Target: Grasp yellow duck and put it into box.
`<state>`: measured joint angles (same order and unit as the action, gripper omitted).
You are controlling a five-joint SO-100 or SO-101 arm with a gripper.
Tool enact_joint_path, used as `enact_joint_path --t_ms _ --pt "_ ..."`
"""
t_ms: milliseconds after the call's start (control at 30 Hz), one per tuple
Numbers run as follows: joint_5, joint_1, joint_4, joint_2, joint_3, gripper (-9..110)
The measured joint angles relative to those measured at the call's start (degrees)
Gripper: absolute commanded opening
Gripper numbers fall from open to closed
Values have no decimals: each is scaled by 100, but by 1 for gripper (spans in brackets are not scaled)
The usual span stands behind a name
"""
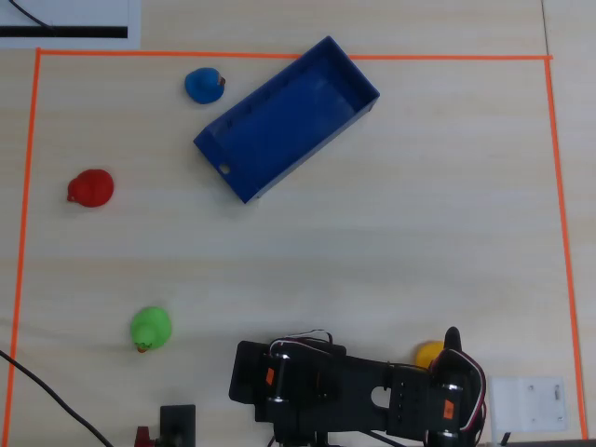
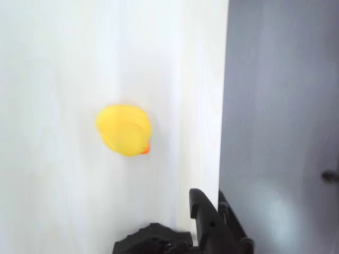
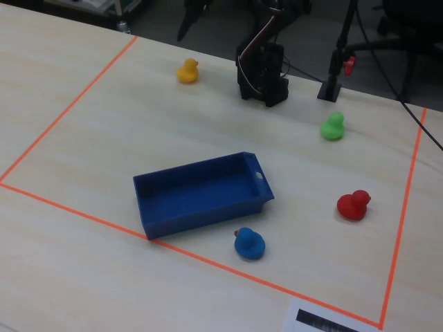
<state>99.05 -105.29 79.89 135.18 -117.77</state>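
Observation:
The yellow duck (image 1: 428, 353) sits on the table at the bottom right of the overhead view, right beside the arm. In the wrist view the yellow duck (image 2: 124, 129) lies ahead of my gripper (image 2: 172, 211) with a clear gap of bare table between them. My gripper (image 1: 445, 343) looks open and holds nothing; one black finger (image 2: 204, 211) shows clearly. The dark-blue box (image 1: 307, 152) lies at an angle at the top middle, far from the gripper, open-topped and empty. In the fixed view the duck (image 3: 187, 71) is near the top, just left of centre, and the box (image 3: 201, 211) is in the middle.
A blue duck (image 1: 204, 85) sits beside the box, a red duck (image 1: 91, 188) at the left and a green duck (image 1: 150, 328) at the lower left. Orange tape (image 1: 559, 233) frames the work area. A white plate (image 1: 529, 402) lies right of the arm.

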Motion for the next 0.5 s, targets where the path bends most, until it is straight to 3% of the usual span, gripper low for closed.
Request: enact_joint_path --t_ms 500 --pt "-123 -211 -44 -1916 -62 53"
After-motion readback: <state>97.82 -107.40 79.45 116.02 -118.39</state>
